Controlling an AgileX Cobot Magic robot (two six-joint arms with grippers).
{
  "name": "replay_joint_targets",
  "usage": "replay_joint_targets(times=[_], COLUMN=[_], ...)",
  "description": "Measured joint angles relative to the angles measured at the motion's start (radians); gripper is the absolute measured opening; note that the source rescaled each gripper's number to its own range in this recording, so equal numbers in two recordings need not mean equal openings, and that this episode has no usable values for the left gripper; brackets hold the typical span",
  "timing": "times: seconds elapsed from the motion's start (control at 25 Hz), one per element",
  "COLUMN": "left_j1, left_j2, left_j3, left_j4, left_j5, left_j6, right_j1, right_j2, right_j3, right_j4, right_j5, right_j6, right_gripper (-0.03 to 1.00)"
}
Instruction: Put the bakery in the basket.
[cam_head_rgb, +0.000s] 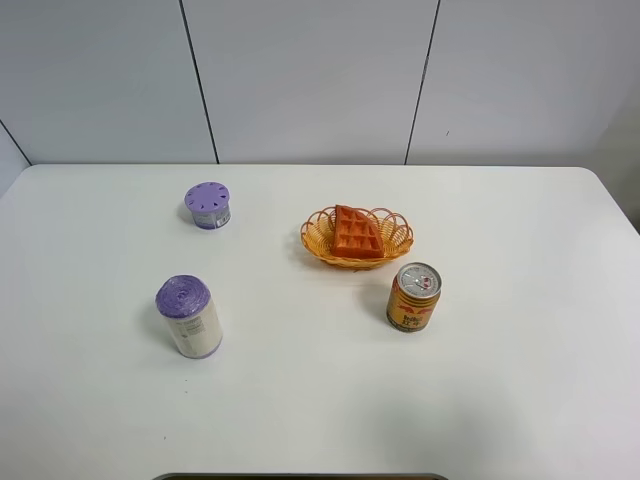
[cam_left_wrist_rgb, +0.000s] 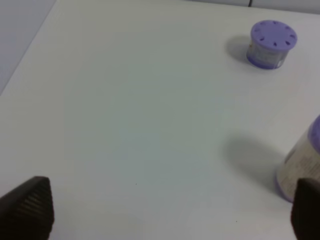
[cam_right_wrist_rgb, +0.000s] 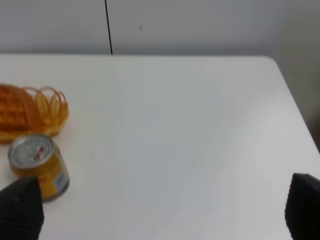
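Note:
The orange-brown waffle wedge (cam_head_rgb: 357, 234) lies inside the oval wicker basket (cam_head_rgb: 401, 237) at the middle of the white table, leaning on its back rim. The right wrist view shows the waffle (cam_right_wrist_rgb: 14, 113) and part of the basket (cam_right_wrist_rgb: 54, 108) too. Neither arm shows in the exterior high view. My left gripper (cam_left_wrist_rgb: 168, 210) is open and empty over bare table at the left. My right gripper (cam_right_wrist_rgb: 162, 207) is open and empty over bare table, apart from the basket.
A gold-red drink can (cam_head_rgb: 414, 297) stands just in front of the basket, also in the right wrist view (cam_right_wrist_rgb: 38, 165). A small purple-lidded jar (cam_head_rgb: 207, 205) and a white cylinder with a purple top (cam_head_rgb: 188, 316) stand on the left.

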Motion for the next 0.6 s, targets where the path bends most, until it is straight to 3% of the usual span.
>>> replay_joint_targets(times=[0.16, 0.6], left_j1=[0.0, 0.0], left_j2=[0.0, 0.0], left_j3=[0.0, 0.0], left_j4=[0.0, 0.0], left_j5=[0.0, 0.0], left_j6=[0.0, 0.0], right_j1=[0.0, 0.0], right_j2=[0.0, 0.0], right_j3=[0.01, 0.087], right_j4=[-0.001, 0.003], right_j5=[0.048, 0.041], right_j6=[0.0, -0.001], right_gripper=[0.91, 0.91])
